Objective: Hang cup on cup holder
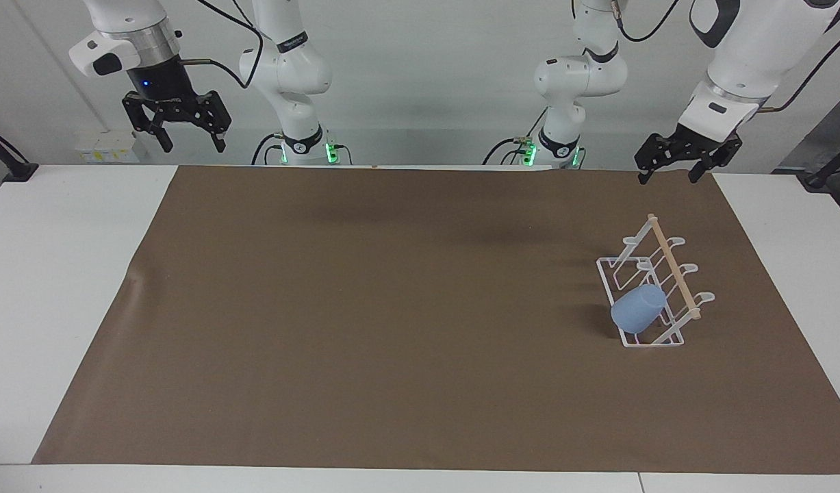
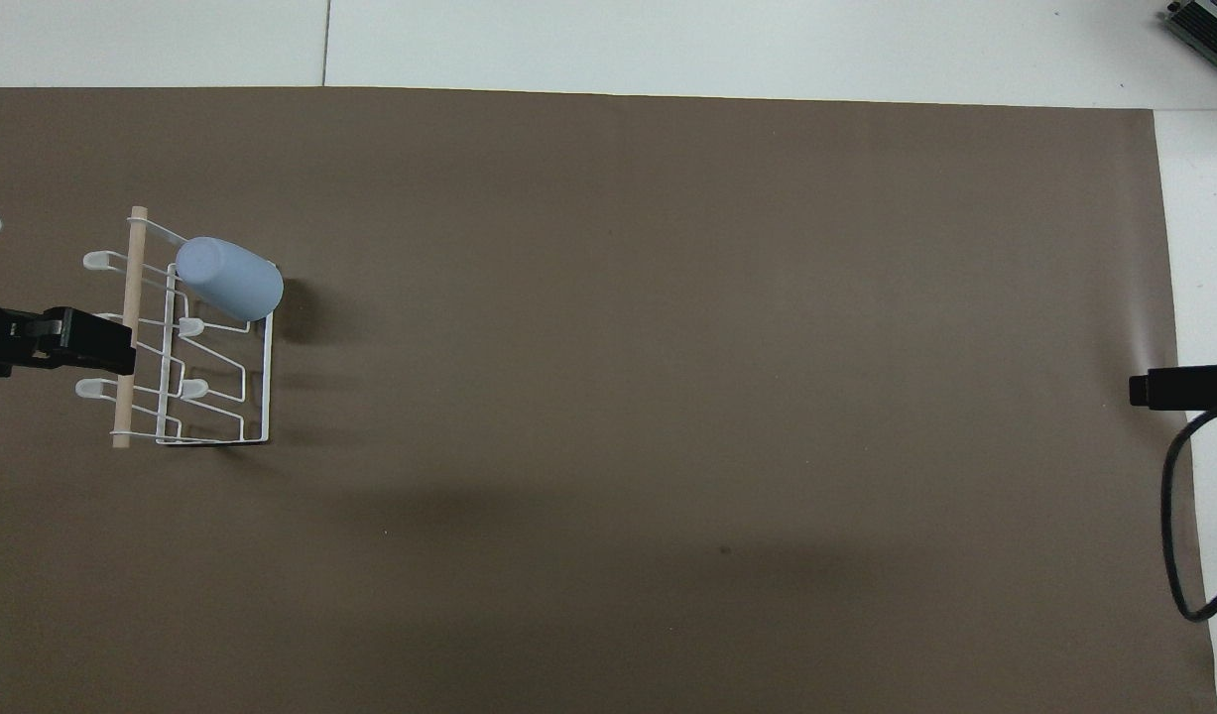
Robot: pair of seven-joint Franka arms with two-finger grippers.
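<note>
Worktop (image 1: 22,287) white, with a brown paper mat (image 1: 365,322) over most of it. Working outward from the robots' end: the right gripper (image 1: 185,131) hangs high over the mat's corner at its own arm's end, fingers apart, holding nothing — this arm waits. The left gripper (image 1: 668,164) hangs over the mat's edge at the left arm's end, raised clear of everything; its fingers are spread wide, empty, touching neither rack nor cup. Farther out on the mat stands the cup holder (image 1: 656,287), white wire with a wooden dowel (image 1: 674,267) along the top, near the left arm's end of the worktop. The cup (image 1: 639,309) sits mouth-down and tilted over a prong at the rack's end farthest from the robots, on the side facing the middle of the mat; by my reading the hang is done. Risks from here, as judgement only: the cup rests at a slant on one prong, so a knock to the light wire rack could slide it off — most likely cause, the left arm sweeping low over the dowel on any further move. The rack looks light enough to skid or tip on paper if caught by a finger.
</note>
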